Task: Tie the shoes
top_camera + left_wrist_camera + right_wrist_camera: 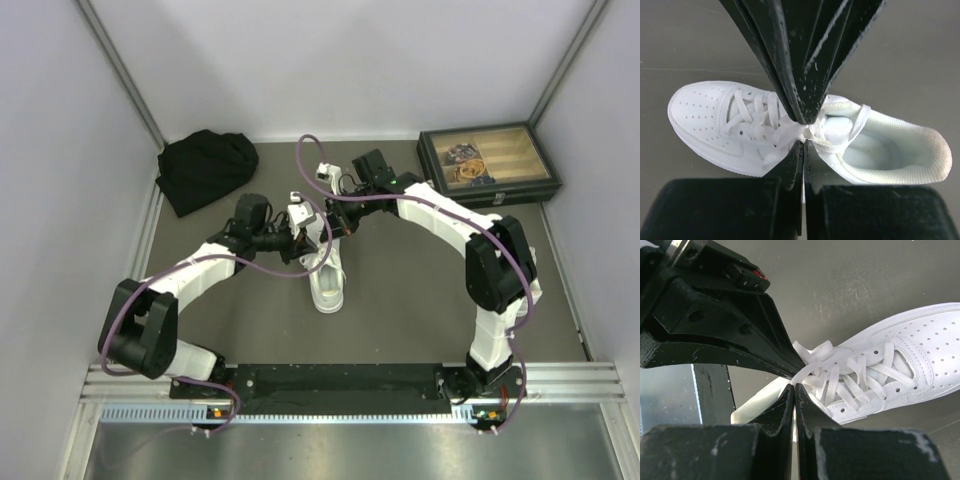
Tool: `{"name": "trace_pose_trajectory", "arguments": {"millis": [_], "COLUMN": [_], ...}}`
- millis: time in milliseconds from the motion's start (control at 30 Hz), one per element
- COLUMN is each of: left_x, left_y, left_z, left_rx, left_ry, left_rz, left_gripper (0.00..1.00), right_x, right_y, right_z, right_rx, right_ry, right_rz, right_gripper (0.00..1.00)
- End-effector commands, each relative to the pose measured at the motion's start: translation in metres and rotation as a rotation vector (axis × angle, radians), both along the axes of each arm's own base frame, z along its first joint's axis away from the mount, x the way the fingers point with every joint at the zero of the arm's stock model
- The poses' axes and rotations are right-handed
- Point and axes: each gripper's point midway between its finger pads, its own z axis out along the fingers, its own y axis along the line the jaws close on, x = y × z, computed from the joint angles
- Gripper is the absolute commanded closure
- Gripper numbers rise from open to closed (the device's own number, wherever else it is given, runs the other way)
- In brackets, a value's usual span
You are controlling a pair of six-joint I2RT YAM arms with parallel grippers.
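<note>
Shoe lies mid-table, upright on its sole, heel toward the arm bases. Black bundle is at back left and box at back right, both well apart from the shoe. Both arms reach in over the tongue end. Left gripper has its fingers pressed together, pinching the laces at the top eyelets. Right gripper is likewise clamped on the laces, tip to tip with the left, with a loose lace end trailing off beside it.
</note>
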Motion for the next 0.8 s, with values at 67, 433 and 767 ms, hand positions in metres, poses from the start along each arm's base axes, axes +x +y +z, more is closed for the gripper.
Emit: {"name": "trace_pose_trajectory", "arguments": {"millis": [67, 433, 767], "left_x": [0.008, 0.01, 0.007], "left_y": [-0.018, -0.027, -0.027], "left_z": [0.031, 0.026, 0.024], "left_rx": [-0.093, -0.132, -0.135], "left_ry": [-0.061, -0.067, -0.073], "left_rz": [-0.044, -0.057, -0.067], "left_gripper": [1.0, 1.0, 1.0], "right_x": [-0.003, -0.003, 0.021], "right_y": [0.002, -0.007, -0.035], "right_z": [0.028, 0.031, 0.035], "right_rx": [0.066, 0.057, 0.058], "right_ry": [-0.044, -0.013, 0.1], "right_rz": [0.027, 0.01, -0.14], "right_gripper": [1.0, 0.87, 0.67]}}
